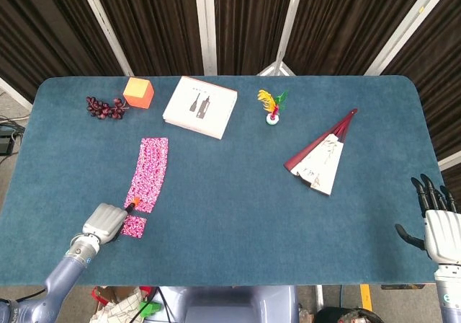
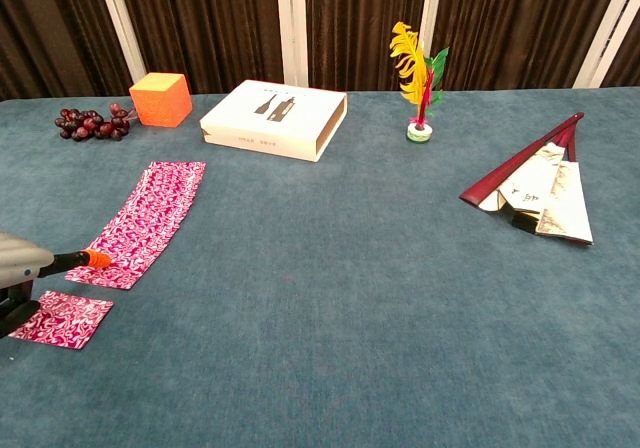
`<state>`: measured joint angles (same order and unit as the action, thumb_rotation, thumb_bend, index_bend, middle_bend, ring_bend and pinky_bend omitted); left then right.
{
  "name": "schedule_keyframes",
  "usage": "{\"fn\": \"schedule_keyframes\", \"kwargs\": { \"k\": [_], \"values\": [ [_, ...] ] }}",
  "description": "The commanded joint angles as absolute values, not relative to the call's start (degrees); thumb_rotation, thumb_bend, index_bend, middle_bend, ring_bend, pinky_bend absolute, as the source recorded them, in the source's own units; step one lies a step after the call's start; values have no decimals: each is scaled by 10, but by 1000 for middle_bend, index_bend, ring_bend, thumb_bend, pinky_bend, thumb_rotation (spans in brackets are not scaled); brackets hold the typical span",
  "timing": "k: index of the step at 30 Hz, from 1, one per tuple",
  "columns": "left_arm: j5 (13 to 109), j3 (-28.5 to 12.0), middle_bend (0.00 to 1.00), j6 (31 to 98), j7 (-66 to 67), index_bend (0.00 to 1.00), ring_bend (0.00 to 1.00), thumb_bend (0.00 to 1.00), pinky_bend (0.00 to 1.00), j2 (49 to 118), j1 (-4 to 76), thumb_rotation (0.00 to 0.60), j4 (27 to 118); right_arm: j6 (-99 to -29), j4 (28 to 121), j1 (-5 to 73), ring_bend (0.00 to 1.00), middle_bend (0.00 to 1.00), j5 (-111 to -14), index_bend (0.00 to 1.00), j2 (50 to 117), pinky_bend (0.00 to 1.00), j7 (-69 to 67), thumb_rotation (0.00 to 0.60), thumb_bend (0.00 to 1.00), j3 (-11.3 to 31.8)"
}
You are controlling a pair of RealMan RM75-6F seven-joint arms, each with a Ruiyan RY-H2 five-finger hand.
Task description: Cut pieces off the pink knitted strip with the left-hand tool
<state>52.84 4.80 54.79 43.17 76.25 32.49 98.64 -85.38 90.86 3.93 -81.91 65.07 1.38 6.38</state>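
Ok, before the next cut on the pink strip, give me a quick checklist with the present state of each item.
1. Tool on hand: the left hand has an orange cover on its finger. Ok.
2. Tip on the pink strip: it sits at the near end's left corner; contact with the fabric, cannot tell.
3. Strip lies flat and slightly curved on the table. Ok.
4. Cut piece lies apart from the strip, out of the cutting line. Ok.
5. Right hand is open at the table's far right edge, away from the work. Ok.
6. White box and orange cube stand beyond the strip's far end. Ok.
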Motion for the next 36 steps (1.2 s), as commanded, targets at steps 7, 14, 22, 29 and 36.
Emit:
{"fn": "schedule_keyframes", "kwargs": {
  "k": [7,14,22,29,36],
  "values": [
    [510,61,889,560,442,53,777,891,754,758,323,600,986,-855,908,39,184,40,-819,65,652,90,16,600,236,64],
    [490,71,890,559,439,53,777,891,754,758,318,600,961,-856,907,39,184,40,-818,65,652,90,15,600,235,65],
    [489,82,890,568,420,53,777,891,754,738,305,600,950,-857,911,39,184,40,-822,65,652,90,14,600,236,64],
    [501,95,890,579,405,53,777,891,754,714,291,600,945,-859,912,38,184,40,-822,64,652,89,15,600,235,64],
    [536,84,883,593,347,53,771,830,754,688,276,600,951,-858,913,39,184,40,-822,65,654,90,18,600,236,63]
  ]
}}
